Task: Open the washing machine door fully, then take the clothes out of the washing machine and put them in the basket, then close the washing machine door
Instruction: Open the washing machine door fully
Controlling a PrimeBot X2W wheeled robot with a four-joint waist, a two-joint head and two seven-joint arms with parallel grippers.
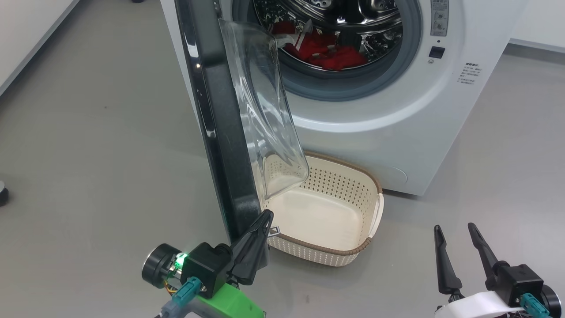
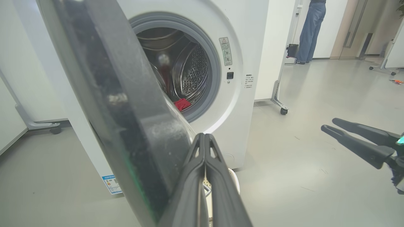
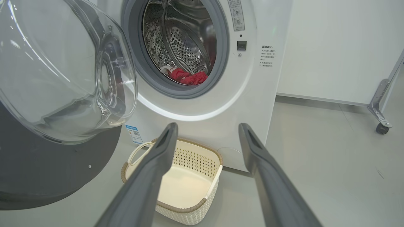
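your left gripper (image 1: 266,217) is clenched on nothing, its dark fingers pressed into one wedge whose tip meets the free edge of the washing machine door (image 1: 220,132). i judge that is for nudging the door wider, since it stands roughly square to the washing machine (image 1: 397,123). its rim is glossy black, its glass bowl clear and bulging. your right gripper (image 1: 454,229) waits released in front of the machine. the clothes (image 1: 329,53), soft red fabric, lie low in its steel drum. the basket (image 1: 353,255), cream perforated plastic, sits empty just below the port, likely to receive them.
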